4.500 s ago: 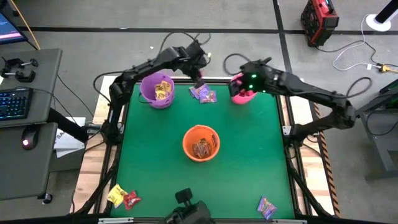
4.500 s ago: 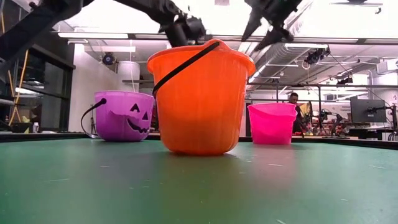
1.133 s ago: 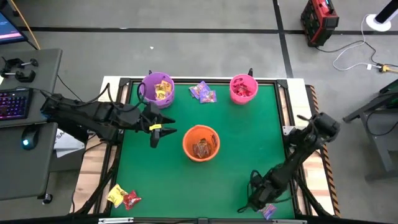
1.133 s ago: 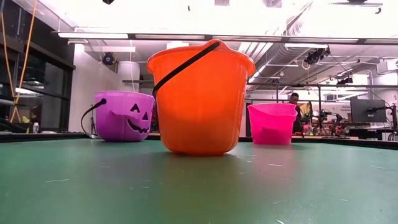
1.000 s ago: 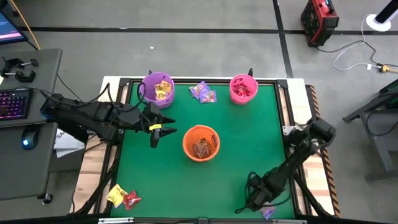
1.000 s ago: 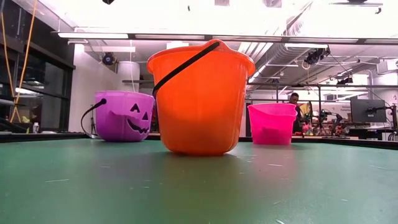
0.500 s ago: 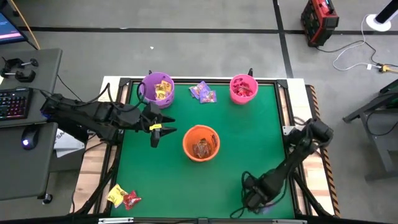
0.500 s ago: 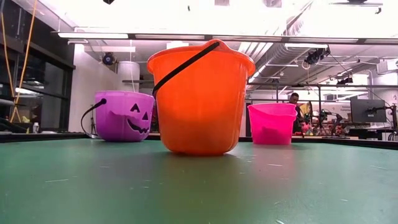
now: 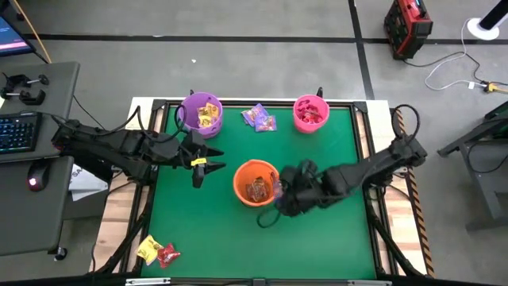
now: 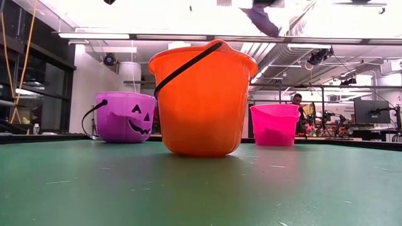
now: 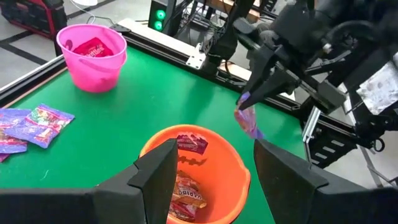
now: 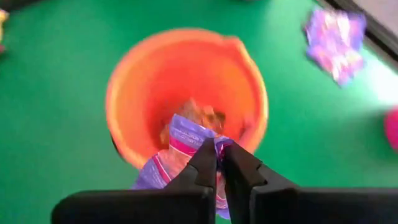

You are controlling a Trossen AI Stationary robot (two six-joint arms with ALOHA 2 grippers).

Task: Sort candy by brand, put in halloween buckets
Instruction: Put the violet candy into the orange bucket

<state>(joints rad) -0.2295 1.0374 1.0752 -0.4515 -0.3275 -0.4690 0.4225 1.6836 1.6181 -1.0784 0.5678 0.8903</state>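
The right gripper [image 12: 219, 163] pinches a crinkly purple candy packet [image 12: 180, 149] with a pink stripe; the left gripper's [image 11: 214, 168] fingers are spread.

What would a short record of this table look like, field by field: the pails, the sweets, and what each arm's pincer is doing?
purple pail: far left, yellow packets inside
pink pail: far right, red packet inside
orange pail: table centre, gold-brown packets inside
loose purple packets: between purple and pink pails
loose yellow and red packets: near left corner
right pincer: shut on a purple packet, beside the orange pail
left pincer: open, empty, waiting left of the orange pail
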